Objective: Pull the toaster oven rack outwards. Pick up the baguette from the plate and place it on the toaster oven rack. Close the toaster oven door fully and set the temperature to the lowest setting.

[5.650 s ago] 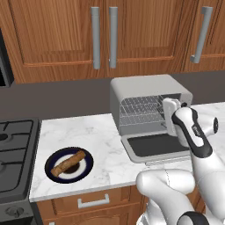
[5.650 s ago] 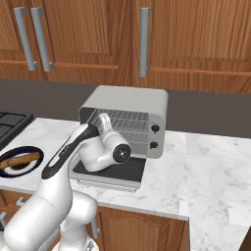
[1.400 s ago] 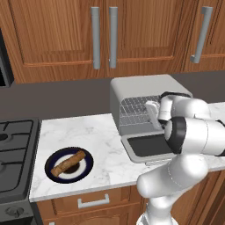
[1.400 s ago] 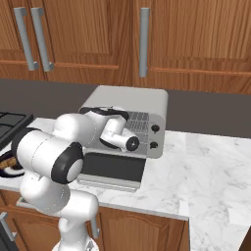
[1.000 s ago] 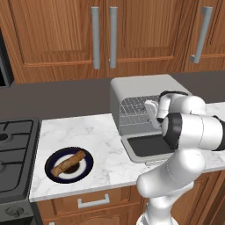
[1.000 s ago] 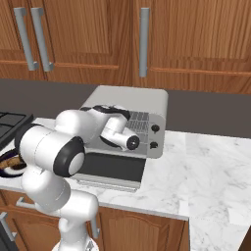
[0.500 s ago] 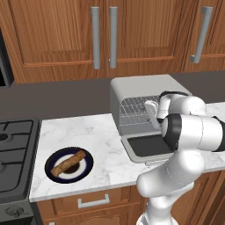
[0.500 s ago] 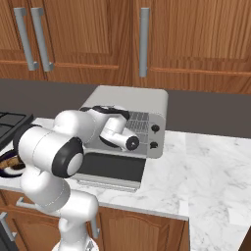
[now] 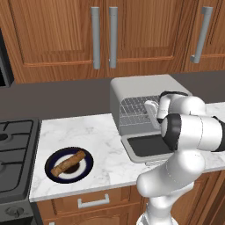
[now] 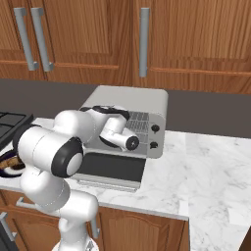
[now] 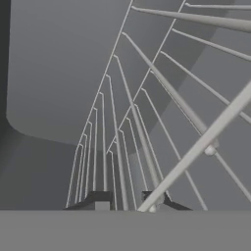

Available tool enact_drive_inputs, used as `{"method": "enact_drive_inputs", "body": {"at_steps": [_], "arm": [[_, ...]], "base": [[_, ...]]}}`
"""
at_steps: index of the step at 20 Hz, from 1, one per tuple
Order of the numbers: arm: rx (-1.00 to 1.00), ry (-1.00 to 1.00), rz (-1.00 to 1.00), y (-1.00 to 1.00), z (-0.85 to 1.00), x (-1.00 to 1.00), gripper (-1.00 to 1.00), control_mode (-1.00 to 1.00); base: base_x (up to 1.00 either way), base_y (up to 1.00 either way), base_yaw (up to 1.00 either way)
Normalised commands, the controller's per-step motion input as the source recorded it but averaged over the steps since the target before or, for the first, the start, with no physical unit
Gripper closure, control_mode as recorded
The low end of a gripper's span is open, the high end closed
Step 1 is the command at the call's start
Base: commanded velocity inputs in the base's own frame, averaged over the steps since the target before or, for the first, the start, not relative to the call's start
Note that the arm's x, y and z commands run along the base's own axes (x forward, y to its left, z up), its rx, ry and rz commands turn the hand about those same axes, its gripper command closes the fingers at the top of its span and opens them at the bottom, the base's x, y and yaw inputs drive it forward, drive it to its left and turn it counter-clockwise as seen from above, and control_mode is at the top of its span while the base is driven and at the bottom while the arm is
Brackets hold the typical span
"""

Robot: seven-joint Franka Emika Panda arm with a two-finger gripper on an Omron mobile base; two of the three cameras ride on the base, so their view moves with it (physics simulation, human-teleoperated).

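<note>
Wooden cabinets (image 9: 88,39) with grey bar handles run above a dark backsplash, and a white marble counter (image 9: 101,140) spans the scene. At the far left sits the black stove (image 9: 13,154). Just right of it, near the counter's front edge, the plate (image 9: 69,164) carries the baguette (image 9: 68,162), which lies diagonally across the plate's centre.

Further right stands the toaster oven (image 9: 145,103) against the backsplash, its two dark knobs showing on the front in the right base view. The toaster oven door (image 9: 147,146) hangs open, folded down flat onto the counter in front of the cavity, dark glass facing up. Inside the cavity the toaster oven rack (image 9: 134,110) is visible as a silver wire grid.

The white arm bends up from the base and reaches into the oven mouth, its hand at the rack's front. In the hand view the gripper (image 11: 126,198) sits close over the wires, with the two dark fingertips (image 11: 99,200) either side of a thin rack wire; whether they actually clamp it cannot be told
</note>
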Motion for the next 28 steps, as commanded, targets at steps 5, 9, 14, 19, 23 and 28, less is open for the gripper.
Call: {"method": "enact_drive_inputs", "body": {"at_steps": [5,9,14,19,23,28], "arm": [[0.0,0.0,0.0,0.0,0.0,0.0,1.0,-1.0],[0.0,0.0,0.0,0.0,0.0,-0.17,1.0,-1.0],[0.0,-0.03,0.0,0.0,0.0,-0.46,1.0,-1.0],[0.0,-0.03,0.0,0.0,0.0,-0.57,1.0,-1.0],[0.0,0.0,0.0,0.0,0.0,-0.54,1.0,-1.0],[0.0,0.0,0.0,0.0,0.0,-0.58,1.0,-1.0]], "base": [[0.0,0.0,0.0],[0.0,0.0,0.0],[0.0,0.0,0.0],[0.0,0.0,0.0],[0.0,0.0,0.0],[0.0,0.0,0.0]]}}
